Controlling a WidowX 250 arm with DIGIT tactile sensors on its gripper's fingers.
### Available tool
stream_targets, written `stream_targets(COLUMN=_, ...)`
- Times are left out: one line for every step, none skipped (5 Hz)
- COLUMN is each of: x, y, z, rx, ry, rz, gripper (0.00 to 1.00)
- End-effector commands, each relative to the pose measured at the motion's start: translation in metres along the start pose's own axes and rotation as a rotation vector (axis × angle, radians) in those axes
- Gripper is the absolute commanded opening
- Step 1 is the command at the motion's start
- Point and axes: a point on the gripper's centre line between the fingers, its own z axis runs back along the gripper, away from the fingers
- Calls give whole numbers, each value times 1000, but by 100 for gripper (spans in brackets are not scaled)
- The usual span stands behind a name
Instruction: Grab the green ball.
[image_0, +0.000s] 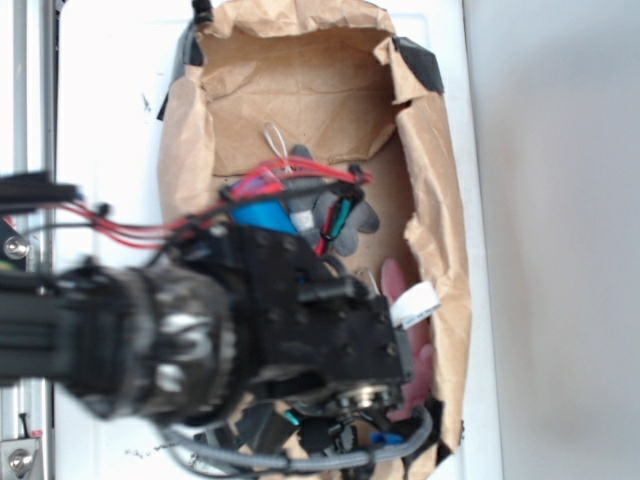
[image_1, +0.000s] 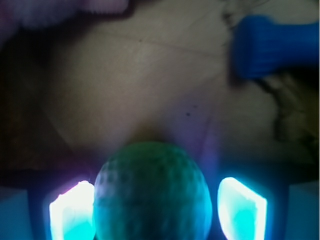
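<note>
The green ball (image_1: 152, 195) is round with a dimpled matte surface and fills the bottom middle of the wrist view. It rests on the brown paper floor between the two glowing fingers of my gripper (image_1: 157, 212). The left fingertip (image_1: 72, 210) meets the ball's side. A thin dark gap separates the right fingertip (image_1: 242, 207) from the ball, so the jaws stand open around it. In the exterior view the black arm (image_0: 300, 320) reaches over the paper-lined box (image_0: 440, 200) and hides both ball and fingers.
A blue ridged cylinder (image_1: 275, 45) lies ahead to the right; another blue thing shows under the arm's wires (image_0: 262, 217). A pink plush (image_0: 398, 285) with a white tag (image_0: 415, 303) lies by the box's right wall. A grey plush (image_0: 345, 215) sits mid-box. Crumpled paper walls surround everything.
</note>
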Motion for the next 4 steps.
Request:
stream_targets(x=3, y=9, z=19, rx=-54, ry=21, rz=-26, gripper=0)
stream_targets(x=11, y=23, z=61, rx=-127, ry=-38, rz=34, gripper=0)
stream_targets(x=15, y=44, z=101, rx=-158, ry=-102, rz=86, gripper=0)
stream_targets(x=14, y=62, z=132, rx=-107, ry=-139, rz=70, gripper=0)
